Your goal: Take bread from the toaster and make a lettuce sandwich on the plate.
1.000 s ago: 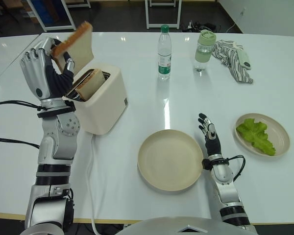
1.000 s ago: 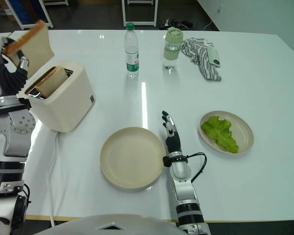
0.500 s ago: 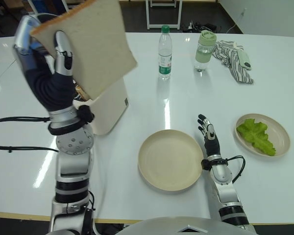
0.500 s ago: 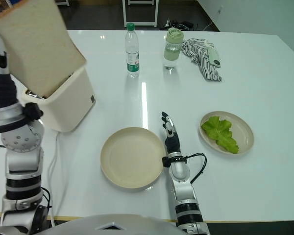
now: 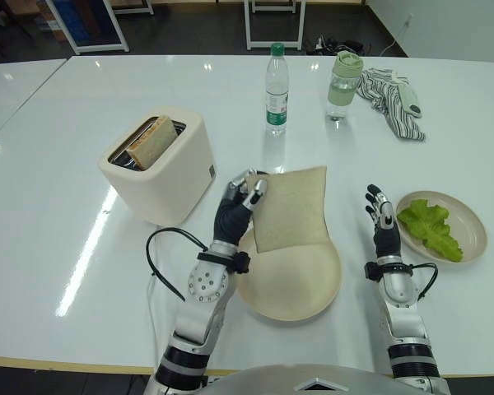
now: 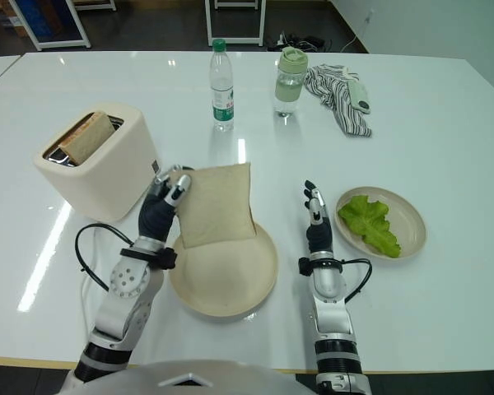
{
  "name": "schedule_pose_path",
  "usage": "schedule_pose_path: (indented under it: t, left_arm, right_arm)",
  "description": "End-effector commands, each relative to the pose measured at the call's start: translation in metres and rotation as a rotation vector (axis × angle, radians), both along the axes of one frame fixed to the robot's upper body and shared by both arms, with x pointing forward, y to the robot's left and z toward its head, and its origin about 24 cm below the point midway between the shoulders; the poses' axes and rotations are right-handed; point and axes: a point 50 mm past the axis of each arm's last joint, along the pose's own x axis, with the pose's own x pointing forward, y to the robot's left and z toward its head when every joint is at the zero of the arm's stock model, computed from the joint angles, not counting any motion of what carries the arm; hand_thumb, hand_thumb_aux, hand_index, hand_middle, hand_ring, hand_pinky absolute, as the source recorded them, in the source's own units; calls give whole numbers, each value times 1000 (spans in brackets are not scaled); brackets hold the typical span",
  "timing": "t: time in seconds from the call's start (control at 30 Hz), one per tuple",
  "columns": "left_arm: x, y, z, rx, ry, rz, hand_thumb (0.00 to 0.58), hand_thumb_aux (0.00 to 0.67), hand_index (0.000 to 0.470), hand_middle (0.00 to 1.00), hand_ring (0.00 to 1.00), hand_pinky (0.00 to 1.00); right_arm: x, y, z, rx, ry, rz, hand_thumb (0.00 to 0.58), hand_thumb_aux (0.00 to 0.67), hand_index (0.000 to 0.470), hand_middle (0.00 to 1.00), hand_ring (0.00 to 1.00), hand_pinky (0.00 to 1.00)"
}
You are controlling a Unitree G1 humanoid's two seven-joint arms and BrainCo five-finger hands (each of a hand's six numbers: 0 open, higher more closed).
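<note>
first bread slice (image 5: pixel 290 207) over plate (image 5: pixel 300 300), tilted, pinched at its left edge by left hand (image 5: pixel 237 206). next: lay it flat, let go. right hand (image 5: pixel 383 232) fingers straight, holding nothing, between plate rim and lettuce (image 5: pixel 430 227). toaster (image 5: pixel 169 177) stands apart at left, second slice (image 5: pixel 154 141) inside; lowering path looks free.

Left hand (image 6: pixel 160 209) holds bread slice (image 6: pixel 218 204) over the plate (image 6: pixel 230 284).

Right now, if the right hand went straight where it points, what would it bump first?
Nothing close: the right hand points over bare table. Far ahead, maybe the green-lidded bottle, but depth is unclear.
</note>
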Motion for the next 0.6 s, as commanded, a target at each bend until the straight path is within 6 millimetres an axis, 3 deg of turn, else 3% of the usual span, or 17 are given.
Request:
schedule_pose_path:
  t: [0.03,0.23,0.53,0.57,0.6]
  left_arm:
    - [-13,-4,-28,110,113,-39,580,670,470,1000,1000,1000]
    - [-19,0,-52,287,142,-23,580,670,470,1000,1000,1000]
    - [-20,2,-63,591,90,-40,580,670,470,1000,1000,1000]
    - [-20,3,-64,671,64,-41,554,528,370,1000,1000,1000]
    - [-20,5,-65,756,37,-41,156,97,68,780,780,780]
  right_arm:
    - [3,-7,5,1,-7,-17,0,0,0,0,0,0]
    - [3,-5,5,0,-8,-13,0,0,0,0,0,0]
    - [2,-6,7,-4,-10,-12,0,0,0,0,0,0]
    - [2,-6,7,-4,-9,-13,0,0,0,0,0,0]
    - [2,-6,7,-4,-8,-13,0,0,0,0,0,0]
